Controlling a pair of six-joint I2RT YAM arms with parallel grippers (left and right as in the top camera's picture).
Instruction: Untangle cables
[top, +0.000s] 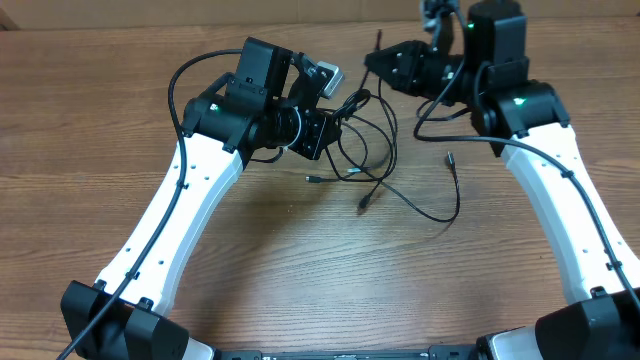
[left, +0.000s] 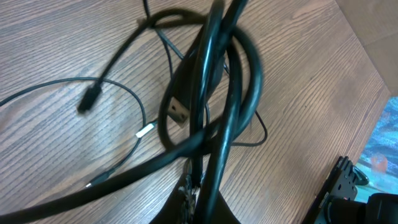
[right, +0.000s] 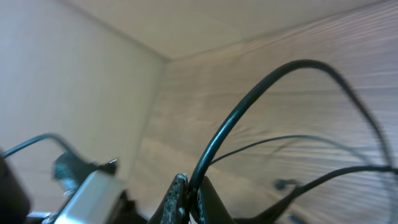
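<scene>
**Position of the workpiece.** The cables (left: 208, 68) are held up as one loose tangle above the tabletop (top: 300, 260), close to its far edge and about midway along it. Several free tails run out of the knot toward the near edge and the right edge. One ends in a small plug (top: 450, 158) that lies clear of the rest.

**Left gripper** (left: 199, 196). It is closed on the tangle. In the left wrist view, two or three strands converge into the pinch at the bottom of the frame. A loop and a flat USB plug (left: 177, 111) sit just beyond the fingertips.

**Right gripper** (right: 188, 193). It is closed on a single strand. In the right wrist view, that strand rises out of the pinch and arcs away over the wood (the background is blurred, so its far end cannot be traced).

**Governing relation.** The knot lies between the two grippers. The left gripper holds its left side. The right gripper holds a strand on its far right side, nearer the far edge. The long axis of the tangle therefore runs roughly along the line joining the grippers, slanting from left to far right. Neither arm is clearly nearer; both touch the bundle.

**Expected requirement.** The next move probably calls for separation along that axis. The crossings around the loop are the likely snag point.
</scene>
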